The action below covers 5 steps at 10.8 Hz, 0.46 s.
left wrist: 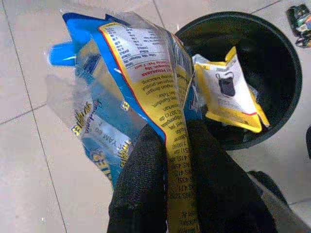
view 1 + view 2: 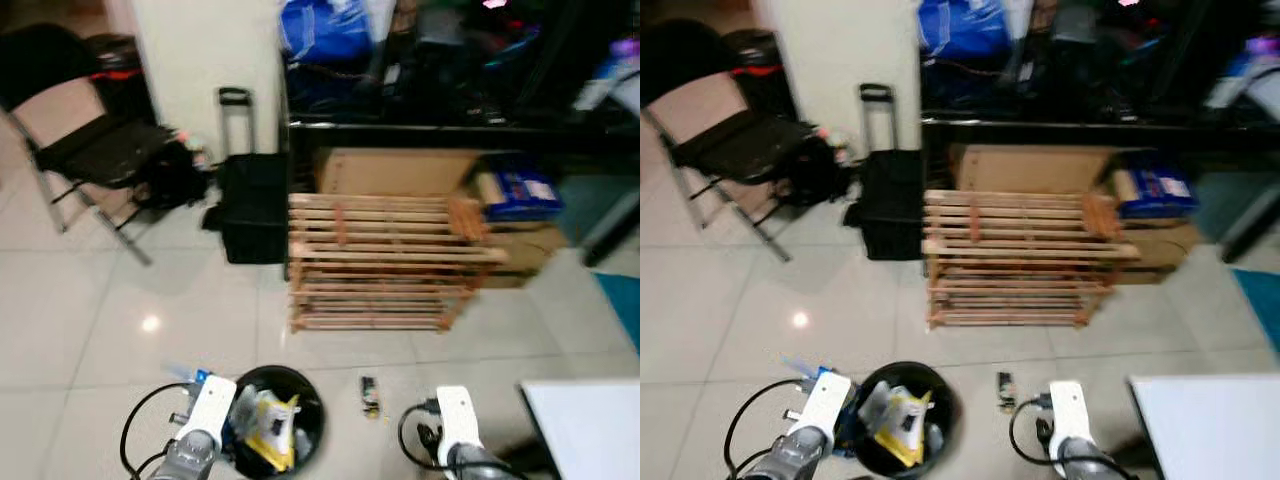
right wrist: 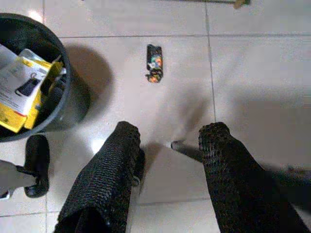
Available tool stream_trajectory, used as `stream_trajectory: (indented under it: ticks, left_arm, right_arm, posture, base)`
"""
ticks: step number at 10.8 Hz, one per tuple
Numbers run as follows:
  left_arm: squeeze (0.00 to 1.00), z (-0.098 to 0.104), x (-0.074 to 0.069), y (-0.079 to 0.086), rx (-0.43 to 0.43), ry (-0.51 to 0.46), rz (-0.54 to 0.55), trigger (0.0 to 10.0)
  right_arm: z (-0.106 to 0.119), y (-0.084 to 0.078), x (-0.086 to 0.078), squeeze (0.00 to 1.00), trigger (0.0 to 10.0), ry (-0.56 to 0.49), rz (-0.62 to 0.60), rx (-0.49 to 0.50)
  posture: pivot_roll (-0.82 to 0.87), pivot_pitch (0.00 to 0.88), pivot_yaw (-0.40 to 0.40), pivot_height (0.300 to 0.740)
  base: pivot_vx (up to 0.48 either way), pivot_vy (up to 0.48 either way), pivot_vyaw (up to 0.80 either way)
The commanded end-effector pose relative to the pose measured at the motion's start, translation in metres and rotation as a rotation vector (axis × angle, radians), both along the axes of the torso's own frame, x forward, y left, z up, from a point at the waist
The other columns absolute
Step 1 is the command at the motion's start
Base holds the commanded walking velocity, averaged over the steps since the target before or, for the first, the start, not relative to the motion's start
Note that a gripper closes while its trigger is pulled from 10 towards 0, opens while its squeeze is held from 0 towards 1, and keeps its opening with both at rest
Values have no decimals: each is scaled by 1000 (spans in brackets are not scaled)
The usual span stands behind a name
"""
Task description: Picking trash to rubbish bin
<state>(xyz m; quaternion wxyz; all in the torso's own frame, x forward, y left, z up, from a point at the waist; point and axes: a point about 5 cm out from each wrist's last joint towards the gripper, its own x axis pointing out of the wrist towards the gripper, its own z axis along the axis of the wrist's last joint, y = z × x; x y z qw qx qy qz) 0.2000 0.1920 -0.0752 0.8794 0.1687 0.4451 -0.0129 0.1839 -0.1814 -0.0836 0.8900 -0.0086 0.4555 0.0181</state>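
A Unitree G1 stood over a black rubbish bin (image 2: 300,395) on a tiled floor (image 2: 150,290), midway through a trash pickup. The left gripper (image 1: 167,145) had its two black fingers (image 1: 141,170) closed on a blue-and-yellow snack wrapper (image 1: 141,77), pinching it near one end. The rest of the wrapper fanned out ahead of the fingers, beside the bin's rim rather than over its opening. A yellow packet (image 1: 228,92) and other scraps already lay inside the bin.

The right gripper (image 3: 165,141) hung well above the floor with its fingers spread wide and nothing between them. Ahead of it, near the bin but apart from it, a small dark wrapper (image 3: 154,63) lay on the tiles, not yet collected. A wooden slatted rack (image 2: 385,260), a black trolley case (image 2: 250,200) and a folding chair (image 2: 90,140) stood further back.

The risk from here appeared to lie in the release. The wrapper is light and crinkled, and it was held off-centre. Let go before the arm swung over the opening, it would likely flutter onto the floor or snag on the rim. It could also cling to the textured fingers instead of dropping.
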Motion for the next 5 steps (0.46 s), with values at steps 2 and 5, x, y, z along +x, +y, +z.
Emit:
stream_trajectory:
  ticks: [2,5]
  left_arm:
    - [0,0,1,0,9,6,-17,10000]
    - [0,0,0,0,9,9,-21,10000]
  right_arm:
    - [1,-4,1,0,10000,7,-8,-6]
    - [-1,-5,-2,0,10000,14,-7,-8]
  posture:
    - [9,9,-80,740]
    - [9,2,-76,740]
  base:
    - [0,0,0]
    - [0,0,0]
